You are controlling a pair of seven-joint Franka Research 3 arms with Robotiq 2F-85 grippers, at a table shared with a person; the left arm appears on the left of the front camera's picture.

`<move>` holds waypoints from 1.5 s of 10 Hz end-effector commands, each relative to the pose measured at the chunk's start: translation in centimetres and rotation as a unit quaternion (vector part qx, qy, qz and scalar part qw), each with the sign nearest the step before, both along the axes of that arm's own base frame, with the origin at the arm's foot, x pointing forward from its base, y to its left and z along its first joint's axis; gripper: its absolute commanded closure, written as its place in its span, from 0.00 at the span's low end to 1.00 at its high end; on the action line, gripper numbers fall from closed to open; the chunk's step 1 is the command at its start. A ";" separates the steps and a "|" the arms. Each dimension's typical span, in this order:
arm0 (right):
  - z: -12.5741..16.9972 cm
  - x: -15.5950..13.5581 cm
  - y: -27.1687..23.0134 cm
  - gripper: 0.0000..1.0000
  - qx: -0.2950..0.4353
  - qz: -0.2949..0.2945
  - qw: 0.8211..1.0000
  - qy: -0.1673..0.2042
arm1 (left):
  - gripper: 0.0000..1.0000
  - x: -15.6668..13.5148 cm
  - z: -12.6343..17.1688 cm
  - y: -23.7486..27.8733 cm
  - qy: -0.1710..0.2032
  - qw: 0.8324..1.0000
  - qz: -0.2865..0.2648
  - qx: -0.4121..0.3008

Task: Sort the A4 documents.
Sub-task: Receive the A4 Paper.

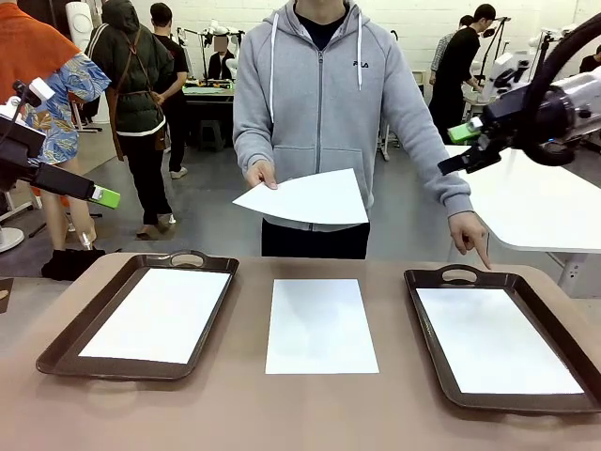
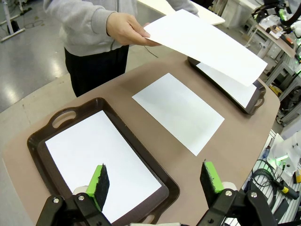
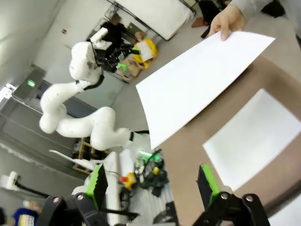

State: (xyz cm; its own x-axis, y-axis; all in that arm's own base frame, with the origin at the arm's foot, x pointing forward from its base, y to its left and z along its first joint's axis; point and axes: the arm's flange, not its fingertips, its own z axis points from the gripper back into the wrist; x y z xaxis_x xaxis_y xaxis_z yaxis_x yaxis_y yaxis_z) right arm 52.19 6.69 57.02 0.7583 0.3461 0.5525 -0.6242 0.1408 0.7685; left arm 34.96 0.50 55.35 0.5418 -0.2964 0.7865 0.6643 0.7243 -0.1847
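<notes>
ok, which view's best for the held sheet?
Left wrist: the whole held sheet, large, with the hand gripping its edge. Front shows it whole but smaller and foreshortened. Right wrist shows it whole but rolled sideways.

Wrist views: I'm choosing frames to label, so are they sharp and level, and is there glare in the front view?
Front view: level, sharp and evenly lit, with no harsh glare, though the sheet on the table is bright white without surface detail. Left wrist view: sharp, with the table edge bowed by the wide lens. Right wrist view: strongly rolled, with the held sheet slightly soft.
</notes>
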 end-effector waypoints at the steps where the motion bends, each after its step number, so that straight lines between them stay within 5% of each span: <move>1: 0.4 2.0 1.2 0.00 0.009 0.004 0.998 0.058 | 0.00 0.0 -0.1 0.0 -0.002 1.000 0.000 0.000; 8: -7.7 5.4 6.7 0.00 -0.011 -0.055 0.981 0.184 | 0.00 0.0 -0.1 0.0 -0.002 1.000 0.000 0.000; 15: -11.7 6.1 11.5 0.00 0.037 -0.129 0.964 0.228 | 0.00 0.0 -0.1 0.0 -0.002 1.000 0.000 0.000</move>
